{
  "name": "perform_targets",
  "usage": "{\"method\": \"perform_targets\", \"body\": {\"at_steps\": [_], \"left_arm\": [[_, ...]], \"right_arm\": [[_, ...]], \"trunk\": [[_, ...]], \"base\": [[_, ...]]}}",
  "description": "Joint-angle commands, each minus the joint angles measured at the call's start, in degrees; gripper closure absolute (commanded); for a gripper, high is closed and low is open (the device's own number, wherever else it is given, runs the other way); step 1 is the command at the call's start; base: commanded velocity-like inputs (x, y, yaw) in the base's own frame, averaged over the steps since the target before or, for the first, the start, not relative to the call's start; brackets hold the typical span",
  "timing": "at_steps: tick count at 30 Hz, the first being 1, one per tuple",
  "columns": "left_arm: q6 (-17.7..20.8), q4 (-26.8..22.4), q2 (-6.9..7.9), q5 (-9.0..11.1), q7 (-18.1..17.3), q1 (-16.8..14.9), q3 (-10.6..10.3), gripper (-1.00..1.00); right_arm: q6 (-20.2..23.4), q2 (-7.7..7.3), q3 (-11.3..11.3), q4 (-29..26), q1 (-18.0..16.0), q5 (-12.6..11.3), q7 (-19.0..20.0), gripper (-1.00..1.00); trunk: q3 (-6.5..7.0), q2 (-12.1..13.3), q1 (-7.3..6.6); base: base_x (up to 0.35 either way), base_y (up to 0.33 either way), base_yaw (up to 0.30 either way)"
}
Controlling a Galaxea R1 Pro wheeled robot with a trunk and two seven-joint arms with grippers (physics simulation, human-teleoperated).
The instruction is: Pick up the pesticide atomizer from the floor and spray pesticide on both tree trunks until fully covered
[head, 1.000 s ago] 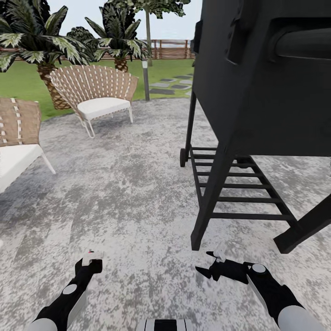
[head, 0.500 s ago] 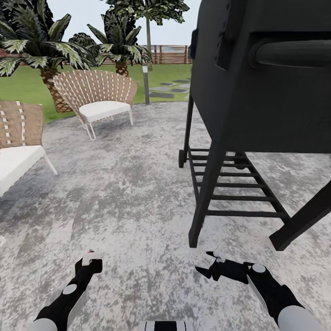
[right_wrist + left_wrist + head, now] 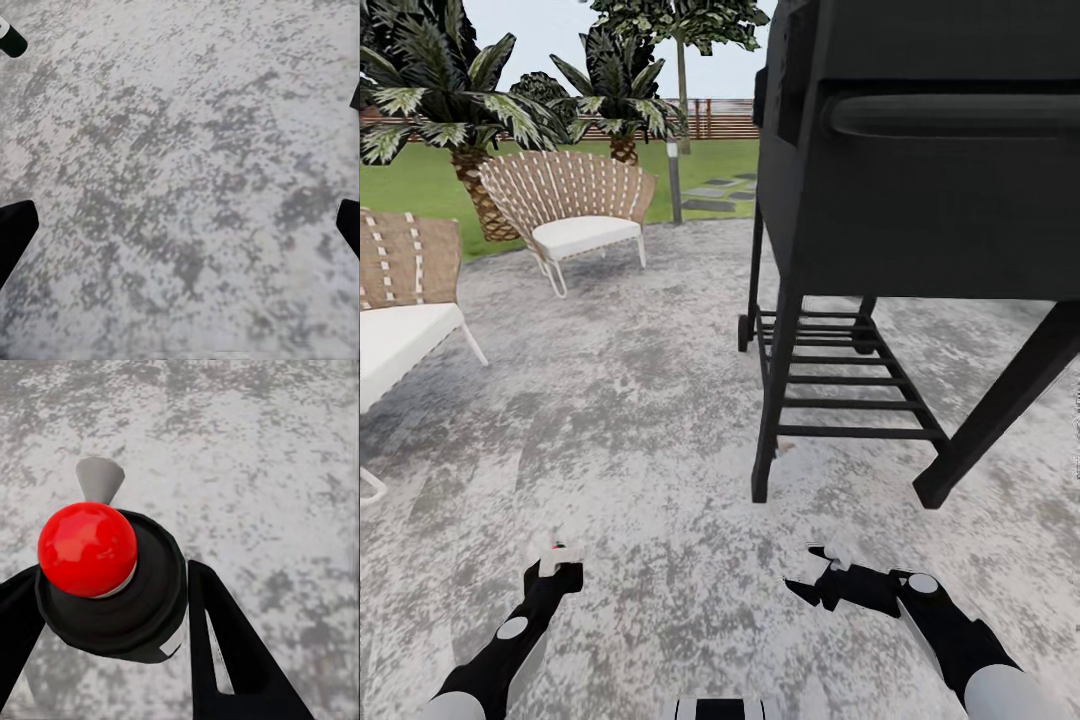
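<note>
Rolling across the patio with the atomizer already in the left pincer

Risk first. Nearest hazard is the black grill (image 3: 920, 180): its front leg stands just ahead of the right pincer (image 3: 822, 580), and its body overhangs that side. Driving on or turning toward it could clip the right arm or the base on that leg. Second risk: a jolt could loosen the atomizer.

Left pincer (image 3: 555, 560): closed around the pesticide atomizer (image 3: 112, 585), fingers (image 3: 225, 645) flanking its black cap. Red knob and grey nozzle stand clear above the speckled grey patio floor (image 3: 640, 400).

Right pincer: spread wide, holding nothing; paving lies between its dark tips.

Left of the grill, farther off: two woven chairs (image 3: 570, 210) with white cushions. Beyond them, lawn (image 3: 410, 185), short palms (image 3: 450, 110), stepping stones. One tree trunk (image 3: 683, 95), pale and thin, rises past the grill's left edge, well away, near the fence (image 3: 715, 120). No pesticide cloud seen.
</note>
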Motion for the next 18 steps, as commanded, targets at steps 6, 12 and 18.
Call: {"method": "perform_targets", "body": {"at_steps": [6, 12, 18], "left_arm": [[-0.17, 0.01, -0.02, 0.17, -0.05, -0.03, 0.04, 1.00], [-0.17, 0.01, -0.02, 0.17, -0.05, -0.03, 0.05, 1.00], [-0.16, 0.01, -0.10, 0.17, -0.05, -0.03, 0.05, 1.00]], "right_arm": [[-0.50, -0.03, 0.10, -0.02, -0.02, 0.51, -0.05, -1.00], [-0.50, -0.03, 0.10, -0.02, -0.02, 0.51, -0.05, -1.00], [-0.50, -0.03, 0.09, -0.02, -0.02, 0.51, -0.05, -1.00]], "trunk": [[-0.04, -0.02, -0.04], [-0.04, -0.02, -0.04], [0.08, -0.02, -0.04]], "base": [[-0.283, -0.205, 0.000], [-0.280, -0.210, 0.000], [-0.241, -0.236, 0.000]]}}
